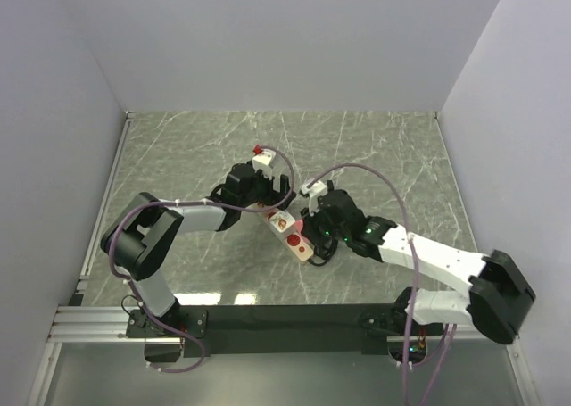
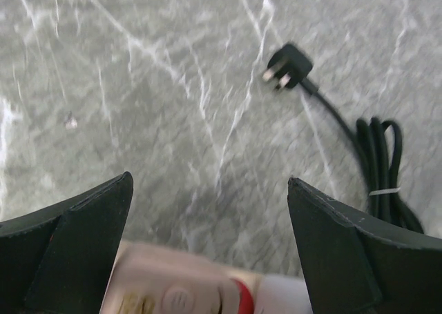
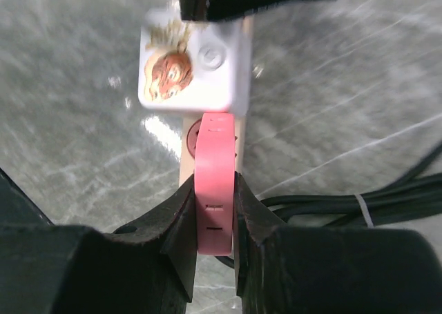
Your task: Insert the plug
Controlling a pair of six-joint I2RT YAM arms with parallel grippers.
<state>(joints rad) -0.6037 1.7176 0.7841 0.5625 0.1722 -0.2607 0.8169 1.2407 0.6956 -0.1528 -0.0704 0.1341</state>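
My left claw point(image 2: 208, 183) is hanging open over the strip point(image 2: 173, 293), the plug point(image 2: 286, 65) lying ahead to its right, prongs pointing left; my right claw point(image 3: 215, 190) is clenching a pink plug.

The left arm point(image 1: 192, 217) and the right arm point(image 1: 437, 259) are made up of white shells and black joints, mauve cables point(image 1: 357, 166) are looped alongside, and black wedge-shaped fingers point(image 2: 345, 252) are fitted.
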